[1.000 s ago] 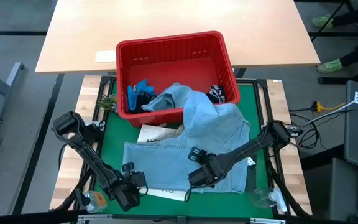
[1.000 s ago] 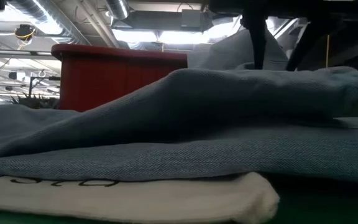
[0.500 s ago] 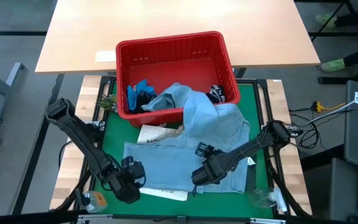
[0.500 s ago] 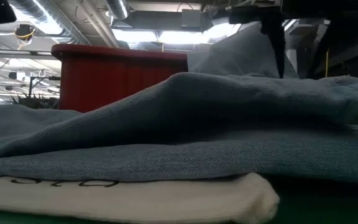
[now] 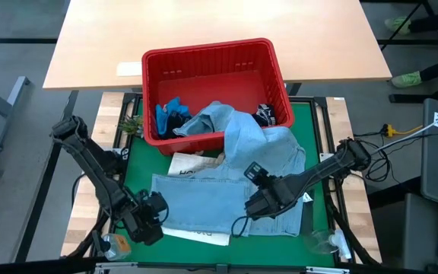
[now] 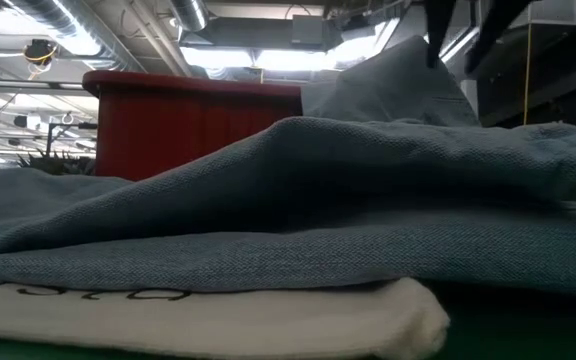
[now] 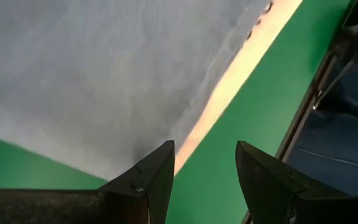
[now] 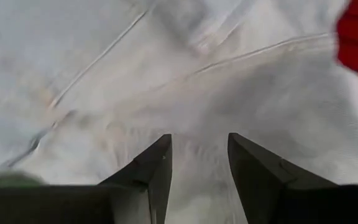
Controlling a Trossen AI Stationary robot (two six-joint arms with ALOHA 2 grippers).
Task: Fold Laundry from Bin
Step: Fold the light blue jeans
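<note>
A light blue denim shirt (image 5: 226,190) trails from the red bin (image 5: 204,53) over its near rim and spreads across the green mat. Its lower part lies on a white tote bag (image 5: 185,164). A bright blue garment (image 5: 172,114) and a dark one (image 5: 265,116) stay inside the bin. My left gripper (image 5: 149,215) hangs open above the shirt's near left corner; the left wrist view shows its fingers (image 7: 204,168) with only cloth edge and mat below. My right gripper (image 5: 258,199) hangs open over the shirt's middle (image 8: 199,168), with nothing between its fingers.
A small green plant (image 5: 131,124) stands left of the bin. A bottle (image 5: 115,243) sits at the mat's near left corner and a clear glass (image 5: 322,243) at the near right. A light wooden table (image 5: 219,23) lies beyond the bin.
Both grippers have risen from the denim shirt and rolled at the wrist. The right one has drifted toward the far right, and its fingers have moved upward in the low view. The left one has shifted slightly toward the table's left. The shirt lies as before.
</note>
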